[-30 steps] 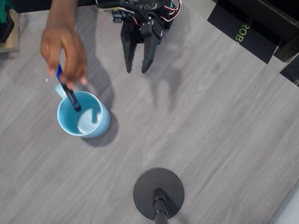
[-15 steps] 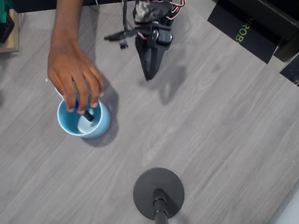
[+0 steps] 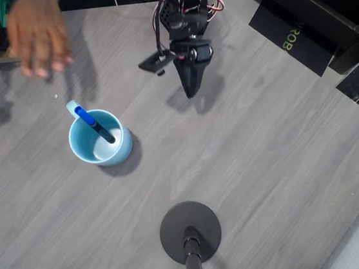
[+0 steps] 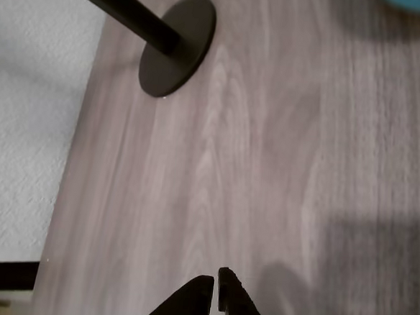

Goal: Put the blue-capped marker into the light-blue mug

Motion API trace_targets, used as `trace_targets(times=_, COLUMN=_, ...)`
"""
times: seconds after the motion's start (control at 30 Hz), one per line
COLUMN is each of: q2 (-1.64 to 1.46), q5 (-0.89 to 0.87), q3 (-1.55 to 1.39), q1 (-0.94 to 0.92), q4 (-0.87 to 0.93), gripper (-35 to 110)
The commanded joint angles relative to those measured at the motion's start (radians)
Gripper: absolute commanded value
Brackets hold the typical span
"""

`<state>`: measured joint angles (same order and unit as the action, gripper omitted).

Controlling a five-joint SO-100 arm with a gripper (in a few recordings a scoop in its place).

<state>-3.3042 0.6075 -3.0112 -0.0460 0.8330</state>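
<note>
I see the blue-capped marker (image 3: pixel 93 124) standing tilted inside the light-blue mug (image 3: pixel 99 139) on the grey worktop (image 3: pixel 254 165), its blue cap leaning against the rim by the handle. My pincer (image 3: pixel 191 93) hangs well apart from the mug, empty, its tips nearly touching in the wrist view (image 4: pixel 214 286). A person's hand (image 3: pixel 37 30) hovers near the worktop's far edge, clear of the mug.
</note>
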Motion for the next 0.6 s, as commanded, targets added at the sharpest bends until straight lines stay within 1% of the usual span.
trace_targets(times=0.0, q2=-0.032, q5=-0.049, q3=-0.055, q1=-0.005, q4=0.002, gripper=0)
trace_targets(times=0.2, q2=-0.032, q5=-0.16, q3=-0.081, q1=0.0, q4=0.029, gripper=0)
trace_targets(times=0.27, q2=-0.032, q5=-0.227, q3=-0.081, q1=0.008, q4=0.038, gripper=0)
trace_targets(times=0.4, q2=-0.032, q5=-0.282, q3=-0.083, q1=0.014, q4=0.086, gripper=0)
trace_targets(times=0.5, q2=-0.032, q5=-0.382, q3=-0.083, q1=0.012, q4=0.104, gripper=0)
trace_targets(times=0.57, q2=-0.032, q5=-0.41, q3=-0.083, q1=0.011, q4=0.126, gripper=0)
